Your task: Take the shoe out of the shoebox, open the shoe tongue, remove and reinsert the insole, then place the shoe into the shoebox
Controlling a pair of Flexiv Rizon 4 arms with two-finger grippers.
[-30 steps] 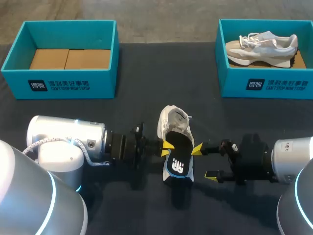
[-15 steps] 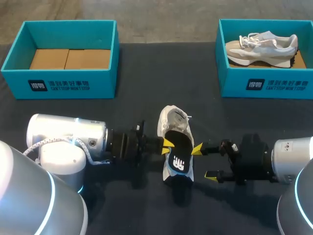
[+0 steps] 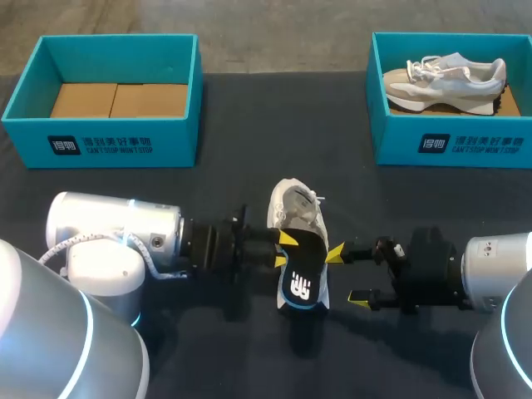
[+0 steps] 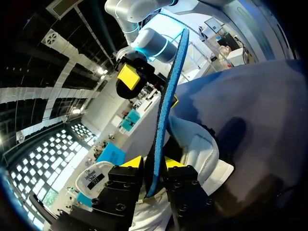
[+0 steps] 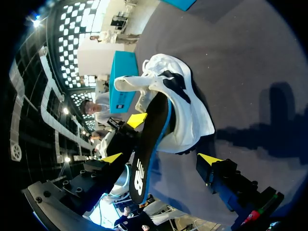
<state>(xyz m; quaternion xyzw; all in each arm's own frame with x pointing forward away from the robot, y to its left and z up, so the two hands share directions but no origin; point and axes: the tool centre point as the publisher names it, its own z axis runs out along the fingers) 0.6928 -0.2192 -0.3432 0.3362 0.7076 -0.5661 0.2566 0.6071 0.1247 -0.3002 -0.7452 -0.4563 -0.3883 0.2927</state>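
A white shoe (image 3: 294, 212) lies on the dark table (image 3: 208, 349), toe pointing away from me. Its black insole (image 3: 303, 270) with a blue underside sticks up out of the heel opening. My left gripper (image 3: 283, 249) is at the shoe's left side. In the left wrist view the insole (image 4: 166, 110) stands edge-on between that gripper's (image 4: 153, 163) slightly parted fingers. My right gripper (image 3: 347, 274) stands wide open just right of the heel, holding nothing. In the right wrist view the insole (image 5: 147, 144) and shoe (image 5: 185, 113) are ahead of its spread fingers (image 5: 160, 159).
A teal shoebox (image 3: 100, 145) at the back left holds only cardboard. A second teal shoebox (image 3: 453, 148) at the back right holds another pale shoe (image 3: 445, 79). Open dark table lies between the boxes and in front of the shoe.
My left gripper's fingers have parted a little around the insole. The insole has sunk slightly lower toward the heel. The right arm has stayed where it was.
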